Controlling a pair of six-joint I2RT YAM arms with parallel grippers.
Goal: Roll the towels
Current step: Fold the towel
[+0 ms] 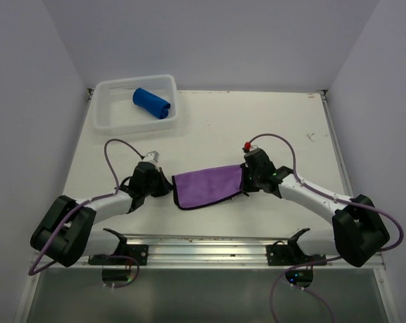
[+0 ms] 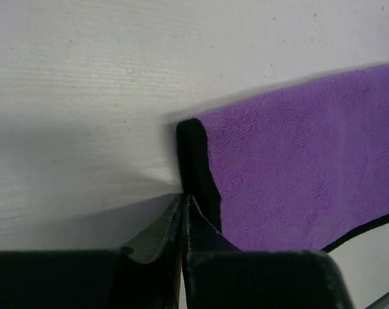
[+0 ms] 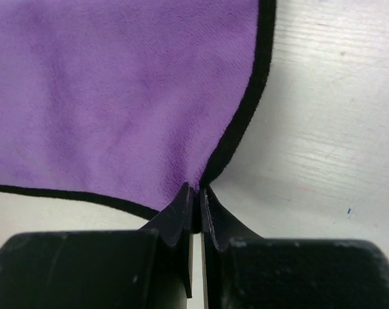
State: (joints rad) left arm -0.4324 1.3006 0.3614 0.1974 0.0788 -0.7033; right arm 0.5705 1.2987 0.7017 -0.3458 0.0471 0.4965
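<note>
Halfway through the job: the blue towel lies as a tight roll inside the white mesh basket at the far left corner of the surface, and by the look of it that one is finished. The purple towel is spread flat near the front edge, between the two arms, with no turn of a roll in it yet. The right hand is pinched together on the towel's right border, the cloth puckering into its tips. The left hand is closed at the dark hem of the opposite end. It appears to have a nip of that hem, though the wrist view is too tight at the fingertips to be sure how much cloth is caught. What is left, judging from this, is the whole rolling of the purple towel, and perhaps setting it beside the blue one.
</note>
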